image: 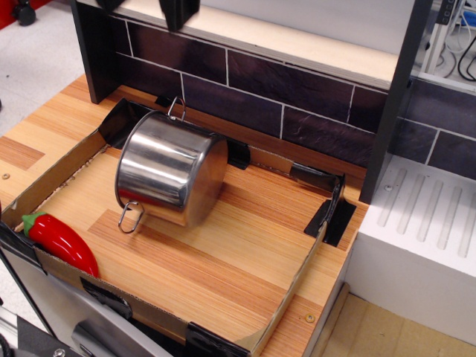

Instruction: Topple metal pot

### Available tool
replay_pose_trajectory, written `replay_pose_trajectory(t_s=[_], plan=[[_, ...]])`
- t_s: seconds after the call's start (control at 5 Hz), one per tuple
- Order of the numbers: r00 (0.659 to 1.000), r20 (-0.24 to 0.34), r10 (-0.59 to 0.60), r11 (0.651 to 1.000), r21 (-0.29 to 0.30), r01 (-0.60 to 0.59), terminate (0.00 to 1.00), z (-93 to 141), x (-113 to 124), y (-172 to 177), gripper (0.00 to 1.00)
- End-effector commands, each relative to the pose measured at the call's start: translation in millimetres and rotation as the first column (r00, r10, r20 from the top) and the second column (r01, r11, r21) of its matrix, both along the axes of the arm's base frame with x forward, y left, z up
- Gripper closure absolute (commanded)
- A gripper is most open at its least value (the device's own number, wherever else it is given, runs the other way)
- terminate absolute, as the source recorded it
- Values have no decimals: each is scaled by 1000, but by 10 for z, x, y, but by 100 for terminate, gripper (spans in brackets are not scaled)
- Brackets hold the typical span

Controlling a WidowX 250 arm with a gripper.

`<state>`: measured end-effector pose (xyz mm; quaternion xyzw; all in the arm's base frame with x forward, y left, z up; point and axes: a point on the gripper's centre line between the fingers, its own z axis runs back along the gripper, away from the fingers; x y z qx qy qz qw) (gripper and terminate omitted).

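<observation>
The metal pot (171, 171) is shiny steel and lies tipped on its side on the wooden board (245, 253) in the back left part of the cardboard tray. One wire loop handle (130, 217) rests low at the front. The other handle (176, 108) sticks up at the back. My gripper (178, 13) is high above the pot at the top edge of the view. Only black tips of it show, well clear of the pot. It holds nothing that I can see.
A red toy pepper (61, 242) lies at the tray's front left corner. Low cardboard walls (297, 282) ring the board. A dark tiled back wall (297, 89) and a black post (394, 97) stand behind. A white drain rack (428, 223) is at the right.
</observation>
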<state>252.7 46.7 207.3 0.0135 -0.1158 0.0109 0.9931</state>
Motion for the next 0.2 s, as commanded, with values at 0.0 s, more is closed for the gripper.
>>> replay_pose_trajectory(t_s=[0.0], plan=[[999,41,2,1000,7,-3,100,12,-106,34,0]])
